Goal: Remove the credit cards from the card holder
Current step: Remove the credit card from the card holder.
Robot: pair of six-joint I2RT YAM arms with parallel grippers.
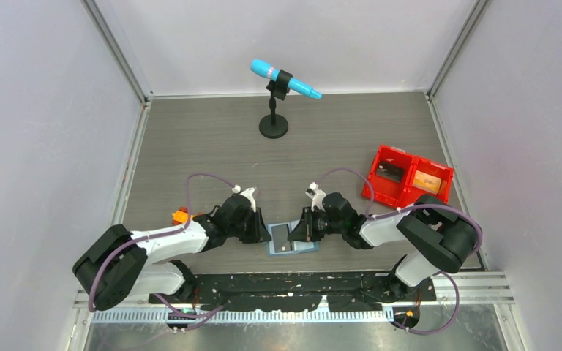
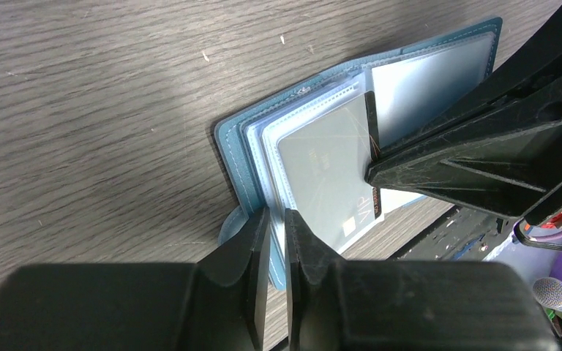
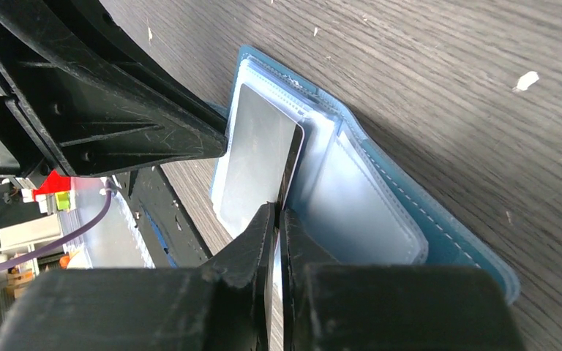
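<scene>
Position of the card holder (image 2: 241, 157): open on the table (image 1: 190, 139), just in front of the arm bases and between the two wrists. The fingers of the left gripper (image 2: 276, 223) stood narrow, pinched on the near edge of the holder's teal cover and pale sleeves. The fingers of the right gripper (image 3: 276, 219) were almost together, clamped on the edge of a silver-grey credit card (image 2: 322, 172). The card was tilted up from the clear sleeves; whether it was fully free of its pocket could not be told. Farther back on the right, well apart from the holder, stood a red bin (image 1: 391, 197) with two compartments. Farthest, at rear centre, a blue microphone (image 1: 285, 79) rested tilted on a black stand (image 1: 274, 129).
</scene>
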